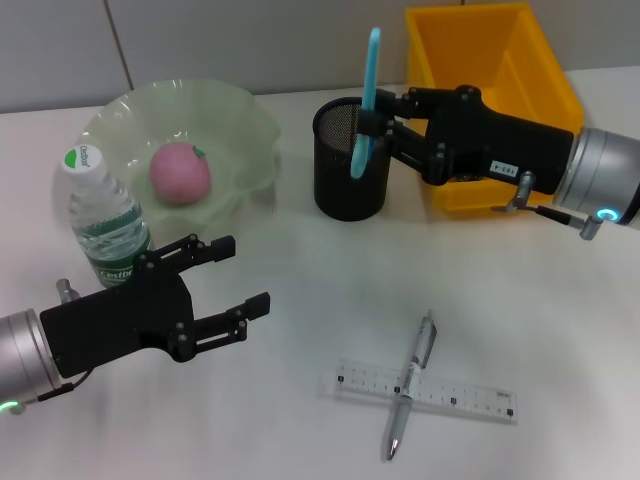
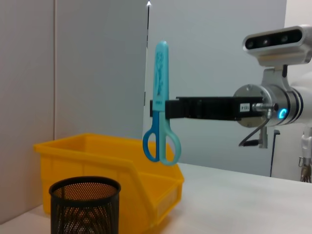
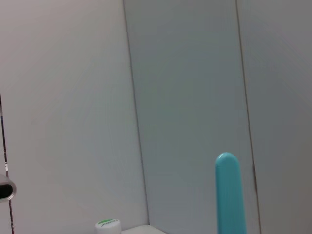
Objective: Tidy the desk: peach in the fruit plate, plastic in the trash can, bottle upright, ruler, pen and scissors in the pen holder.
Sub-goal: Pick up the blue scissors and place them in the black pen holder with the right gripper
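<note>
Our right pincer (image 1: 372, 128) pinches one pair of scissors (image 1: 366, 100) above the single pen holder (image 1: 351, 160). One pen (image 1: 410, 385) lies across one ruler (image 1: 418, 392) on the counter (image 1: 520, 310); our left pincer (image 1: 232, 288) hangs spread beside the bottle (image 1: 104, 220).

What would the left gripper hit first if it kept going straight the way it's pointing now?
Hard to say, since depth is uncertain. The open left gripper points across bare table, but it's unclear whether its path would meet or clear the pen holder, where the right gripper holds the scissors.

scissors (image 3: 228, 195) cut off, bottle (image 3: 108, 225) mostly cropped
</note>
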Motion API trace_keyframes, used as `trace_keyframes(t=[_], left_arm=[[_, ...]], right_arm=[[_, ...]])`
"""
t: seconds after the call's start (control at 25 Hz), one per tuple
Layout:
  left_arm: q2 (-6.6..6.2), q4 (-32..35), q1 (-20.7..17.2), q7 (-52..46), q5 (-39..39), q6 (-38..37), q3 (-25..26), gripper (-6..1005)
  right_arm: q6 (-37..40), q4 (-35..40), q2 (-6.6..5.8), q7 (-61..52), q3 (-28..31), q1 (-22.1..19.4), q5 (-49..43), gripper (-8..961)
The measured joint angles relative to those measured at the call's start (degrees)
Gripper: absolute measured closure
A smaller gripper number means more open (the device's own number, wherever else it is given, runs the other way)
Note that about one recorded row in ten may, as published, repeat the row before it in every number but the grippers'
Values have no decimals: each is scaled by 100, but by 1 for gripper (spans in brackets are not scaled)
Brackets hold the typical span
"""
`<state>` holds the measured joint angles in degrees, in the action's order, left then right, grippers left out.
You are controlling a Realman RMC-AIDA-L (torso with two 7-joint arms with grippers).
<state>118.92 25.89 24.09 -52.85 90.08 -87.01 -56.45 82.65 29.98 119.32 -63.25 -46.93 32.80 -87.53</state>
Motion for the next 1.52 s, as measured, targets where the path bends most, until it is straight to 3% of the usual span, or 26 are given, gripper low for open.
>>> trace_keyframes(t=[0.96, 1.52], left_arm=[[0, -58, 26, 12, 0, 116, -15, 218], [0, -58, 55, 3, 0, 114, 2, 218]], right_arm=[[-1, 241, 3, 645, 20, 30, 443, 717], [136, -14, -6, 785, 0, -79, 471, 717]])
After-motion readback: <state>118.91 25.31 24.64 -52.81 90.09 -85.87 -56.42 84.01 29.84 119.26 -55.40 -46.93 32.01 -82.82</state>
